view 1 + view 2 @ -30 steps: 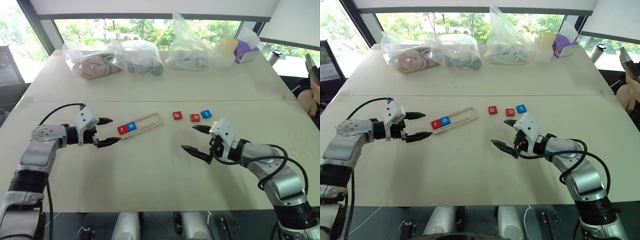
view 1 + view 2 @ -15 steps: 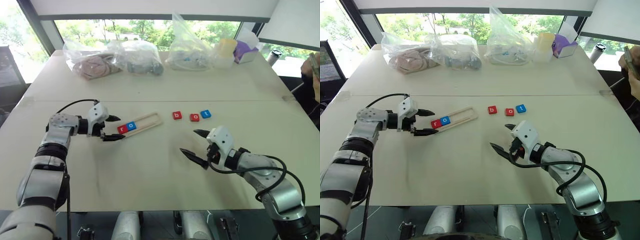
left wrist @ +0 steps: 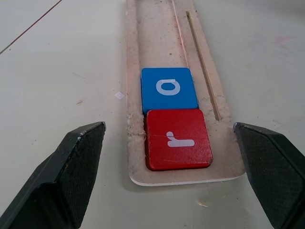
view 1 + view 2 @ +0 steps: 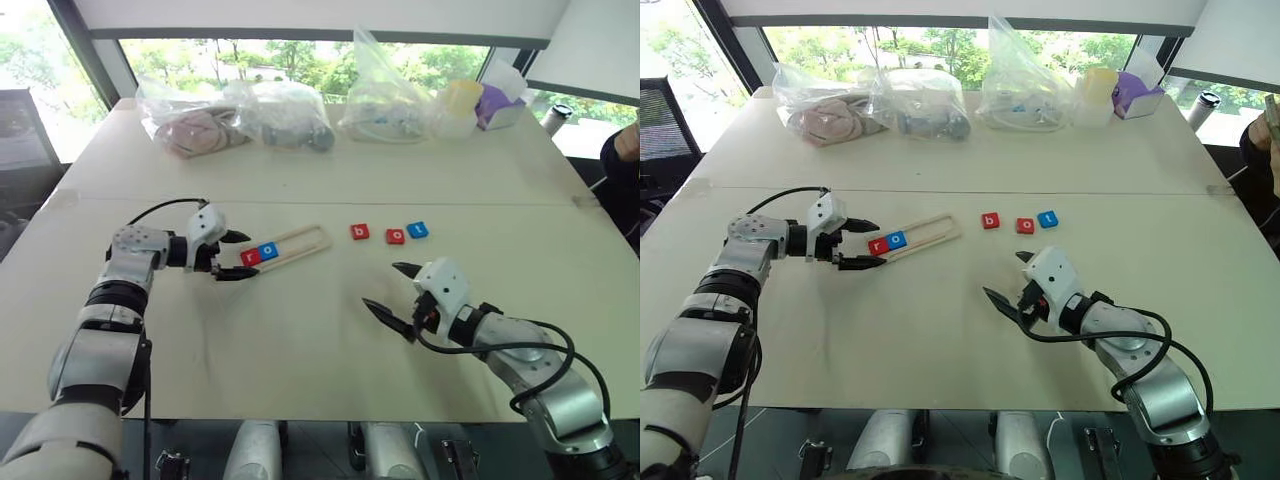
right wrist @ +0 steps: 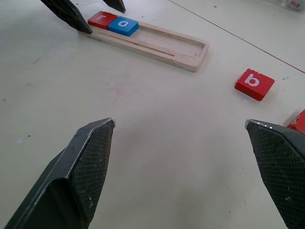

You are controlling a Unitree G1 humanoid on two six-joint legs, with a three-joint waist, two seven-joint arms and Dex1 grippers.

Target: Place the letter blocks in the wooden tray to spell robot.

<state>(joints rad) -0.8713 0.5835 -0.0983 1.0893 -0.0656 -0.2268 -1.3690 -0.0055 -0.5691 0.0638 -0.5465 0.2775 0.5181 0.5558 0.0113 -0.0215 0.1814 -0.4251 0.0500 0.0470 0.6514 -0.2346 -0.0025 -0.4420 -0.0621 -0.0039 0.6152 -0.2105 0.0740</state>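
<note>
The wooden tray lies slanted on the table and holds a red "r" block at its left end, with a blue "o" block right beside it. My left gripper is open, one finger on each side of that tray end. To the right of the tray, a red "b" block, a red "o" block and a blue "t" block lie loose in a row. My right gripper hovers open nearer the front, below those three and apart from them.
Several clear plastic bags and a purple box line the far side of the table. A person is at the far right edge. A seam crosses the tabletop behind the blocks.
My left gripper has moved right, up to the tray's left end, and now straddles it. My right gripper has sunk slightly. The whole view has shifted a little.
</note>
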